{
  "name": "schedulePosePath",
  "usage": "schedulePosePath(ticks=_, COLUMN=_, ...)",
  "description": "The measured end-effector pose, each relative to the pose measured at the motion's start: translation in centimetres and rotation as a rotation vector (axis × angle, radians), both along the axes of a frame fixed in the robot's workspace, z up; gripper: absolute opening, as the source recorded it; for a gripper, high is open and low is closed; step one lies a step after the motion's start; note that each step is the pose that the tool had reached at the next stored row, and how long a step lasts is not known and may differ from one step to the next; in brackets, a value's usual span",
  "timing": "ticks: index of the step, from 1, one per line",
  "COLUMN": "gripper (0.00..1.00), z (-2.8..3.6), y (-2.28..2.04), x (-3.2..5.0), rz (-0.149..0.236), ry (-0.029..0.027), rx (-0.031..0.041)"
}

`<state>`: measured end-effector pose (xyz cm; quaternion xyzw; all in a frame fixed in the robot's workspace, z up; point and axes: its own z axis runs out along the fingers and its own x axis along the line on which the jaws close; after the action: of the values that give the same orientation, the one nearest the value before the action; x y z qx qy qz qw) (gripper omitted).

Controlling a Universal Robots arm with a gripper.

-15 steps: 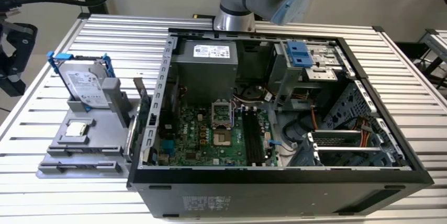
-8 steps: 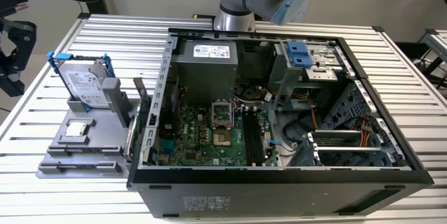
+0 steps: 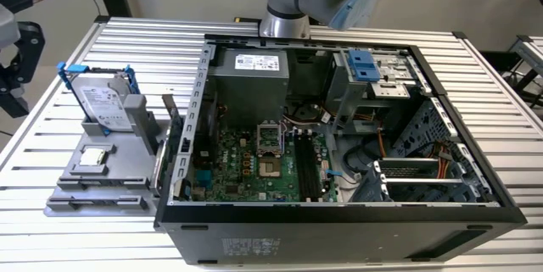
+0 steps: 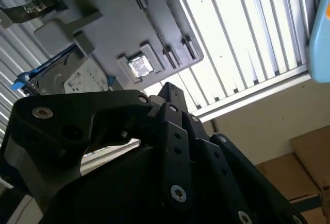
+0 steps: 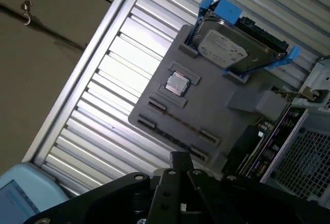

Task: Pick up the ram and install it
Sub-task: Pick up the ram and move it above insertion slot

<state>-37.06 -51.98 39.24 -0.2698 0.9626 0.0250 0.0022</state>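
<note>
The ram looks to be the long dark strip (image 3: 95,199) lying in the front holder of the grey parts tray (image 3: 127,176), at the exterior view's left of the open computer case (image 3: 339,215). In the first wrist view the same strip is a thin line (image 5: 178,126) on the tray (image 5: 216,108). My black gripper (image 3: 17,94) hangs at the far left of the exterior view, well above and beside the tray. In both wrist views its fingers meet at the tip (image 5: 180,158) (image 4: 166,91) with nothing between them. The motherboard's long memory slots (image 3: 309,167) lie inside the case.
A silver hard drive in a blue frame (image 3: 102,100) stands at the back of the tray. A small square silver chip (image 3: 93,156) sits in the tray's middle. The ribbed metal table (image 3: 51,234) carries everything. Cables and a drive cage (image 3: 373,72) crowd the case.
</note>
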Motion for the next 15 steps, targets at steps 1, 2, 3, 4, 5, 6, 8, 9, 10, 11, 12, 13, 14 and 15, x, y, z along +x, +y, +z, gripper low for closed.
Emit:
schedulePosePath(ticks=1, gripper=0.0, z=0.0, y=0.0, x=0.0, rz=0.019, ry=0.0001, rx=-0.0001)
schedulePosePath(ticks=2, gripper=0.0, z=0.0, y=0.0, x=0.0, rz=0.036, ry=0.0001, rx=-0.0001)
schedulePosePath(ticks=3, gripper=0.0, z=0.0, y=0.0, x=0.0, rz=0.052, ry=0.0, rx=0.0)
schedulePosePath(ticks=4, gripper=0.0, z=0.0, y=0.0, x=0.0, rz=0.068, ry=-0.0002, rx=0.0)
schedulePosePath(ticks=5, gripper=0.0, z=0.0, y=0.0, x=0.0, rz=0.083, ry=-0.0006, rx=0.0)
schedulePosePath(ticks=6, gripper=0.0, z=0.0, y=0.0, x=0.0, rz=0.098, ry=-0.001, rx=0.0)
schedulePosePath(ticks=8, gripper=0.0, z=0.0, y=0.0, x=0.0, rz=0.127, ry=-0.002, rx=-0.0002)
schedulePosePath(ticks=9, gripper=0.0, z=0.0, y=0.0, x=0.0, rz=0.139, ry=-0.0026, rx=-0.0004)
schedulePosePath(ticks=10, gripper=0.0, z=0.0, y=-0.01, x=0.01, rz=0.15, ry=-0.0032, rx=-0.0008)
schedulePosePath(ticks=11, gripper=0.0, z=0.0, y=-0.01, x=0.01, rz=0.16, ry=-0.0039, rx=-0.0011)
schedulePosePath(ticks=12, gripper=0.0, z=0.0, y=-0.01, x=0.01, rz=0.171, ry=-0.0047, rx=-0.0015)
schedulePosePath(ticks=13, gripper=0.0, z=0.0, y=0.0, x=0.0, rz=0.182, ry=-0.0057, rx=-0.002)
schedulePosePath(ticks=14, gripper=0.0, z=0.0, y=0.0, x=0.0, rz=0.193, ry=-0.0075, rx=-0.0026)
schedulePosePath(ticks=15, gripper=0.0, z=0.01, y=0.0, x=0.0, rz=0.204, ry=-0.01, rx=-0.0034)
